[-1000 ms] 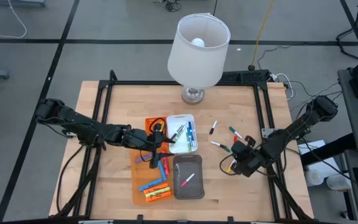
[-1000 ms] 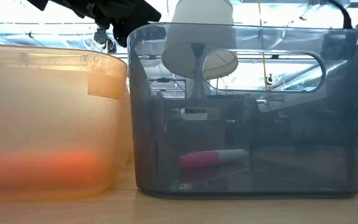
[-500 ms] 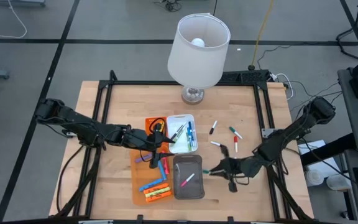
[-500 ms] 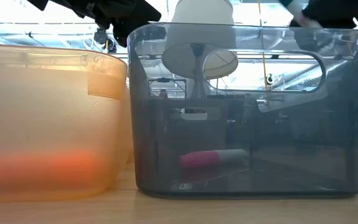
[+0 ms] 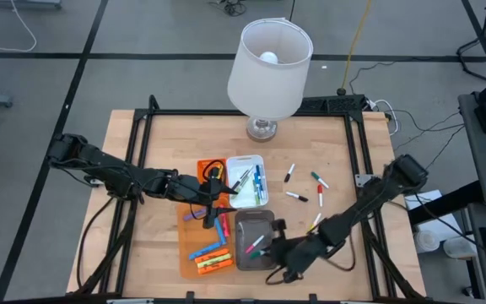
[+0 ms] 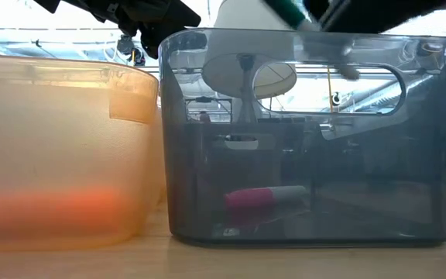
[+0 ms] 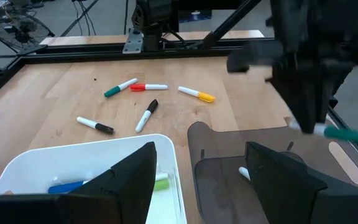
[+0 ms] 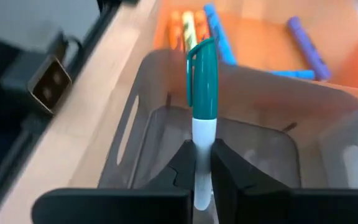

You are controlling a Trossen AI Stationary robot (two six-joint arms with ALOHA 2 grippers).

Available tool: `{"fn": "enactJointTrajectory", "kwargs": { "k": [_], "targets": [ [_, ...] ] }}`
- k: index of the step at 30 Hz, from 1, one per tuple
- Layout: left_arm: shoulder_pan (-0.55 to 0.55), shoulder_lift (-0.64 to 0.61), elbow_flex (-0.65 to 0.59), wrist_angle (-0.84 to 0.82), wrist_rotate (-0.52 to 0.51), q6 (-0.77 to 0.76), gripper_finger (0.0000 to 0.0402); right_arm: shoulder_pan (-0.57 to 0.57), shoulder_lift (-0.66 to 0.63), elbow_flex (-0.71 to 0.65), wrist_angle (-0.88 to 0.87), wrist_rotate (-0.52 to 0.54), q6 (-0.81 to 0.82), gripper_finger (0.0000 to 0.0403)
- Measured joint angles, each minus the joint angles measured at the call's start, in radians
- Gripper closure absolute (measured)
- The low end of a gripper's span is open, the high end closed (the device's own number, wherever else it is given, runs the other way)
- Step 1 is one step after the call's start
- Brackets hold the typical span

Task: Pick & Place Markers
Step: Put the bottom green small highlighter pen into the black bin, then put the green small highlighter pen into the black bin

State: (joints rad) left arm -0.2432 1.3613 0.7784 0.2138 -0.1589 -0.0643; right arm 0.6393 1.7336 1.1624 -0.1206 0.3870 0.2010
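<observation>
While clamped on a teal-capped marker [image 8: 201, 118], right gripper [image 5: 278, 251] over the near right rim of the grey tray [image 5: 245, 257], fingers closed tight around the white barrel, cap pointing out over the tray. Inside that tray, one pink-capped marker [image 6: 265, 197] flat on the floor.

Just to the left, orange tray [image 5: 189, 262] with orange, yellow, blue and purple markers [image 5: 212, 256] lying loose in it.

Beyond the grey tray, white tray [image 5: 263, 181] with blue and green markers [image 5: 258, 181] inside. Left gripper [image 5: 210, 203] above the meeting of the orange and white trays, fingers spread apart, nothing between them.

Farther to the right on bare wood, five loose markers well apart from the trays: yellow-capped [image 7: 197, 94], red-capped [image 7: 148, 87], green-capped [image 7: 120, 88], and two black-capped [image 7: 96, 124] and [image 7: 146, 116].

At the far edge of the table [image 5: 171, 143], white-shaded lamp [image 5: 270, 69] upright on a silver base.
</observation>
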Motion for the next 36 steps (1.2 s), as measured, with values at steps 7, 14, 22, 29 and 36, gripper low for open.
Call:
{"fn": "enactJointTrajectory", "kwargs": {
  "k": [7, 14, 22, 29, 36],
  "targets": [
    [0.0, 0.0, 0.0, 0.0, 0.0, 0.0, 0.0151, -0.03, 0.062, 0.035, -0.041, -0.155, -0.004, 0.0366],
    [0.0, 0.0, 0.0, -0.001, 0.0, 0.0, 0.0151, -0.031, 0.061, 0.035, -0.03, -0.155, -0.004, 0.0306],
    [0.0, 0.0, 0.0, -0.001, 0.0, -0.001, 0.0151, -0.031, 0.033, 0.035, -0.088, -0.155, 0.002, 0.0281],
    [0.0, 0.0, 0.0, -0.003, 0.0, -0.001, 0.0151, -0.024, -0.077, 0.035, -0.372, -0.148, 0.237, 0.0287],
    [0.0, 0.0, 0.0, -0.002, 0.0, -0.002, 0.0151, 0.009, -0.186, -0.079, -0.525, -0.022, 0.506, 0.0299]
  ]
}}
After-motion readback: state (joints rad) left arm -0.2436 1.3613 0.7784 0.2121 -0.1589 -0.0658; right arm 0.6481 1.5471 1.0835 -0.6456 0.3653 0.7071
